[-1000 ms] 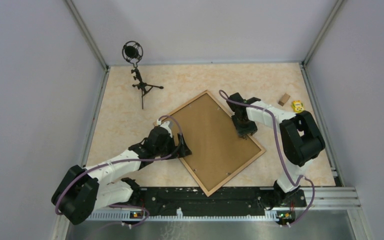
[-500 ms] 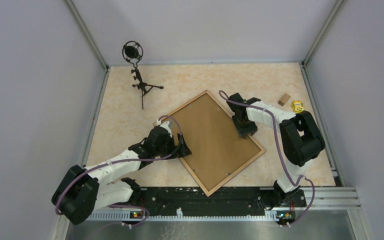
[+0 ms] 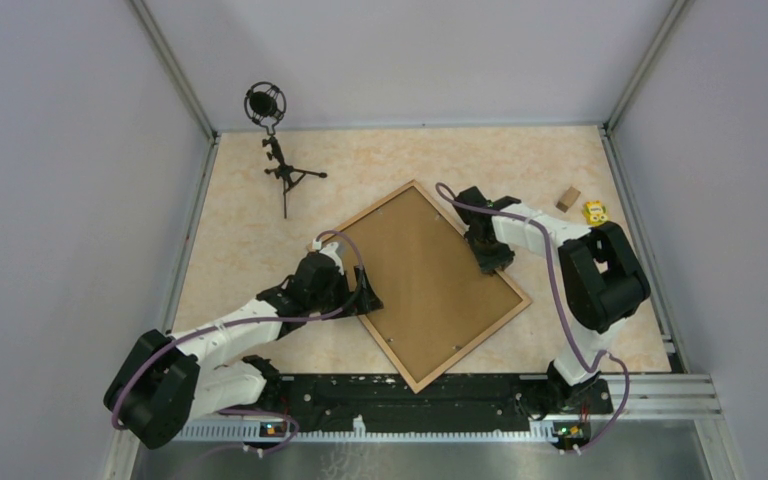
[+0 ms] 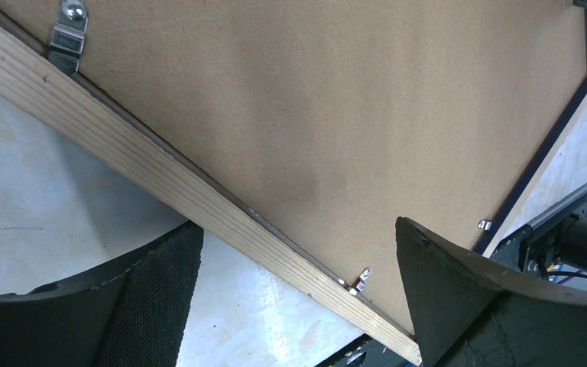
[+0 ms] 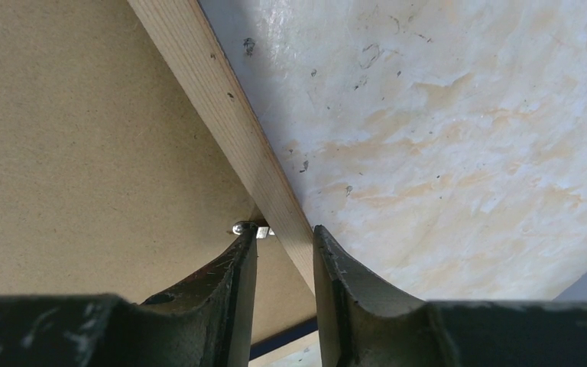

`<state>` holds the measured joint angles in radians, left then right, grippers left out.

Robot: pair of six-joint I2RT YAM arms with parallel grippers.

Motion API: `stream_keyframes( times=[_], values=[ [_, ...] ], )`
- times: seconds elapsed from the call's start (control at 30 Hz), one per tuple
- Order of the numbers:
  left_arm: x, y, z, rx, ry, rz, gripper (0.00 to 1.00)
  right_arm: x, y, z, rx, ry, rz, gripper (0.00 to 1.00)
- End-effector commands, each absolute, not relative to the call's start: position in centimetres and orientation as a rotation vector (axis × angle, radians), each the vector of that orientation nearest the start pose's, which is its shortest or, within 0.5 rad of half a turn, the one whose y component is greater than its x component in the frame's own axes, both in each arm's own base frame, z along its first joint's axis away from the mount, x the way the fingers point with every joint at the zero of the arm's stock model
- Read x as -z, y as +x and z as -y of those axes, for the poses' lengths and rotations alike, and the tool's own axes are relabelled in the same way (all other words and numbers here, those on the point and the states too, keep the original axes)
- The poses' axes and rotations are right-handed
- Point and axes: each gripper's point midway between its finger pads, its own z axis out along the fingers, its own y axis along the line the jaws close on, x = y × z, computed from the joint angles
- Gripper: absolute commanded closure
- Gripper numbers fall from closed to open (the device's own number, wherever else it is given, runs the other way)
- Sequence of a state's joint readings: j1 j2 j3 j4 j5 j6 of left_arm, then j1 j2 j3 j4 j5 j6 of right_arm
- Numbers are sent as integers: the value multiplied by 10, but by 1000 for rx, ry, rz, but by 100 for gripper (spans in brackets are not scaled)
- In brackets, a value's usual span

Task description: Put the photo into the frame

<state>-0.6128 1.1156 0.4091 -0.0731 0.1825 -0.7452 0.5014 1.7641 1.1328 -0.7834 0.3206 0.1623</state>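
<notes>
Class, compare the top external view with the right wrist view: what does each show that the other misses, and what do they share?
Only the top view: the whole frame lying back-up, a microphone stand, a wooden block and a yellow item. Only the right wrist view: a small metal tab beside the right gripper, whose fingers sit either side of the frame's light wood rail. Both: the brown backing board and the marbled table.

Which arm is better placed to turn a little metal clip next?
Right, I think. The right end effector straddles the frame rail, fingers narrowed, one tip at a small metal clip. The left end effector hangs wide open over the other rail.
</notes>
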Motion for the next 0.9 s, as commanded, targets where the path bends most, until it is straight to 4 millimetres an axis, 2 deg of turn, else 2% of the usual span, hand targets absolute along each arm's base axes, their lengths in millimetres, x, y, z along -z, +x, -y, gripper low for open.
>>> stream_keyframes(
  times=[0.0, 0.07, 0.23, 0.37, 0.47, 0.6, 0.67, 0.73, 0.87],
  values=[
    [-39, 197, 207, 821, -73, -2509, 2, 3, 282, -92, 429, -500, -2876, 81],
    [-39, 198, 206, 822, -78, -2510, 2, 5, 283, -93, 428, -508, -2870, 89],
    [-39, 199, 205, 822, -79, -2507, 2, -1, 290, -99, 381, -497, -2833, 100],
    [-42, 200, 206, 829, -70, -2501, 2, -15, 297, -108, 314, -463, -2799, 99],
    [-42, 201, 206, 828, -68, -2499, 2, -30, 300, -109, 307, -404, -2784, 68],
    [-45, 208, 207, 845, -61, -2488, 2, -55, 304, -104, 346, -304, -2744, 47],
    [-51, 213, 212, 882, -29, -2480, 2, -73, 305, -107, 323, -249, -2713, 33],
    [-63, 219, 216, 907, 2, -2450, 1, -88, 303, -122, 219, -212, -2692, 22],
    [-81, 227, 210, 871, -3, -2402, 2, -95, 280, -174, -79, -179, -2725, 20]
  ],
)
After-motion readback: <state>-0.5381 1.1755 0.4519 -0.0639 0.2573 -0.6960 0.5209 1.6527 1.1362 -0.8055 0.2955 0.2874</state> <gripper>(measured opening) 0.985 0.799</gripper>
